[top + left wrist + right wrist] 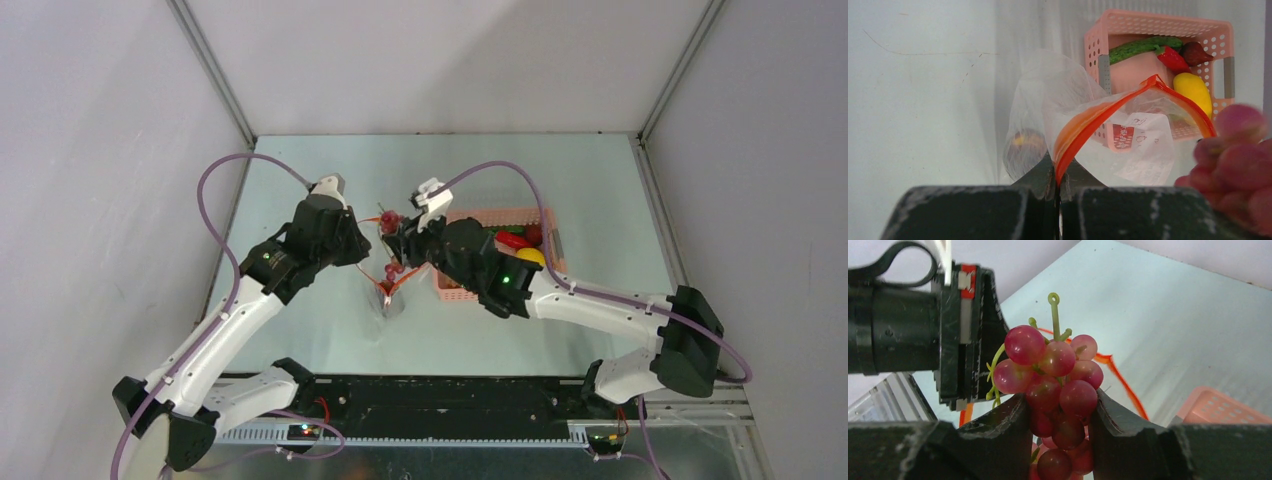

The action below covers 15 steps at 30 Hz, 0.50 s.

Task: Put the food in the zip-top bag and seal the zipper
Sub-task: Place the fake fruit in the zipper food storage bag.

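Note:
My left gripper (1058, 172) is shut on the orange-red zipper (1098, 117) of the clear zip-top bag (1143, 150) and holds its mouth open above the table. A dark round fruit (1024, 145) lies inside the bag. My right gripper (1060, 412) is shut on the dark red grape bunch (1058, 375), just over the bag's mouth (392, 275); the bunch also shows at the right edge of the left wrist view (1233, 160). The green pod (1143, 46), red chili (1173, 57) and yellow fruit (1193, 90) lie in the pink basket (1098, 45).
The pink mesh basket (545, 222) stands just right of the bag, under my right arm. A dark red fruit (1196, 51) lies in its far corner. The two grippers are close together at the table's middle. White walls enclose the table on three sides.

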Available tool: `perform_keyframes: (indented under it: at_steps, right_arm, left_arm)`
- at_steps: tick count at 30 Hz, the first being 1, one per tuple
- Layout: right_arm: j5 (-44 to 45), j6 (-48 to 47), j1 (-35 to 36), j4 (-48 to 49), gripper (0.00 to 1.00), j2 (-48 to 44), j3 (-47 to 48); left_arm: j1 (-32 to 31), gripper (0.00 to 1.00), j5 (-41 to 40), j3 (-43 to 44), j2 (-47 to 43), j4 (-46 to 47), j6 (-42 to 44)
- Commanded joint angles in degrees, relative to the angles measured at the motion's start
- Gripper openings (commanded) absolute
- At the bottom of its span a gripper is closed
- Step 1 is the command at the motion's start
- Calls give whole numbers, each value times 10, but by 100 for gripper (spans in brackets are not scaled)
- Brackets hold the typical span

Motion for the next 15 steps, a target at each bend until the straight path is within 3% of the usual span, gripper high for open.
perform_keyframes:
  at_steps: [1, 3, 4, 6, 15]
  right_arm:
    - [30, -36, 23, 23, 46, 1, 35]
    - [31, -41, 31, 10, 56, 1, 36]
    - [32, -41, 33, 1, 69, 1, 35]
    - [35, -38, 38, -5, 84, -1, 35]
    - [28, -19, 40, -12, 99, -20, 35]
  left_arm:
    - [2, 3, 6, 7, -4, 17, 14]
    - [3, 3, 1, 7, -5, 16, 13]
    - [4, 3, 2, 8, -5, 16, 13]
    - [5, 3, 5, 8, -6, 15, 14]
    - [5, 3, 11, 5, -12, 21, 13]
